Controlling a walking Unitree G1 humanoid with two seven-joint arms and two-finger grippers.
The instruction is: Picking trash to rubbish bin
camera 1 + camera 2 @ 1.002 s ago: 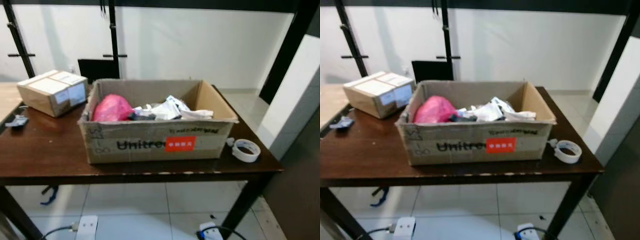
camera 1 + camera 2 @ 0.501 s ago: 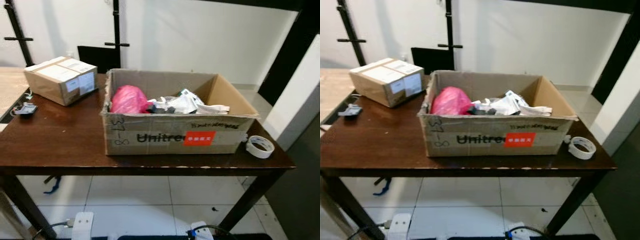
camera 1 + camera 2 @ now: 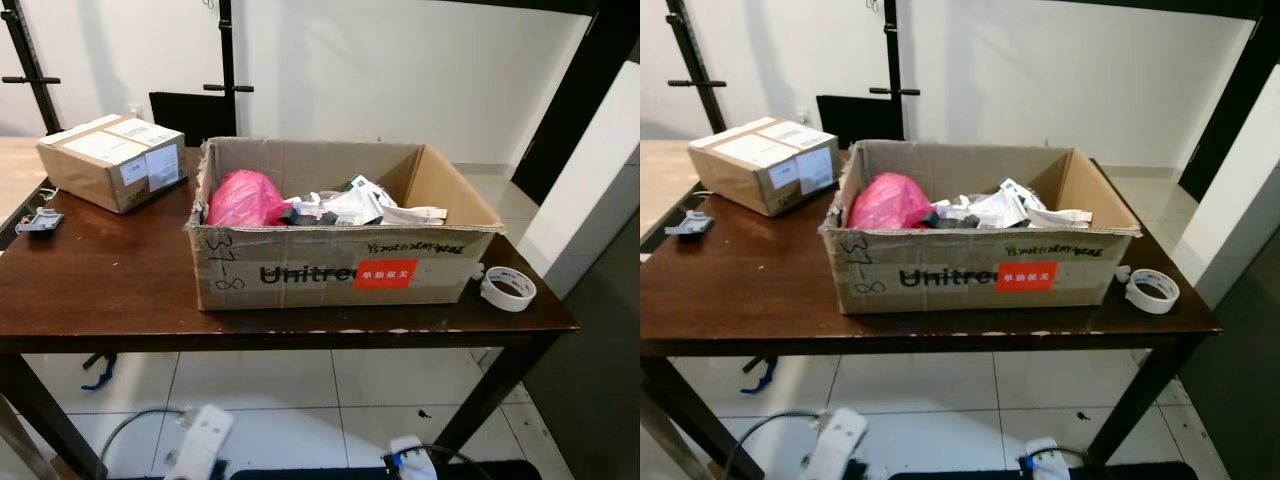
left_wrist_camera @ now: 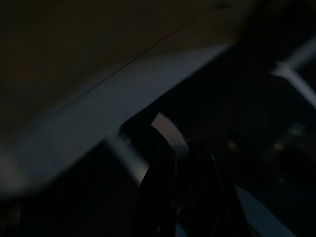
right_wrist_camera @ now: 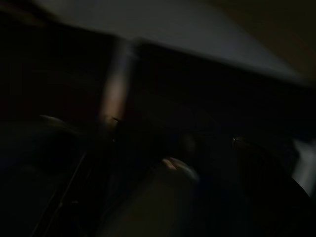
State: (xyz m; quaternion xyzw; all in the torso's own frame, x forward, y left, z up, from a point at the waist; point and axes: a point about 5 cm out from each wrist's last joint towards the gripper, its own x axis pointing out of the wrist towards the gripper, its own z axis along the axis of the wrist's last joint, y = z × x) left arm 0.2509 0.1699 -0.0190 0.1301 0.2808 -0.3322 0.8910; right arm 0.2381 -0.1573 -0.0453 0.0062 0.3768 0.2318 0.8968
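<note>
I judge this to be the approach step: I am standing in front of a dark wooden table (image 3: 100, 290), with no trash picked yet. One open cardboard box (image 3: 330, 270) sits in the middle of the table and holds the trash: one pink bag (image 3: 243, 198) at its left end and a heap of crumpled white wrappers (image 3: 365, 208) to its right. One sealed carton (image 3: 112, 160) stands at the far left, one roll of tape (image 3: 507, 288) lies just right of the open box, and one small dark gadget (image 3: 38, 222) lies at the left edge. Both wrist views are too dark, so I cannot tell how either gripper's fingers stand. I see no rubbish bin; the next move calls for raising an arm over the box.
</note>
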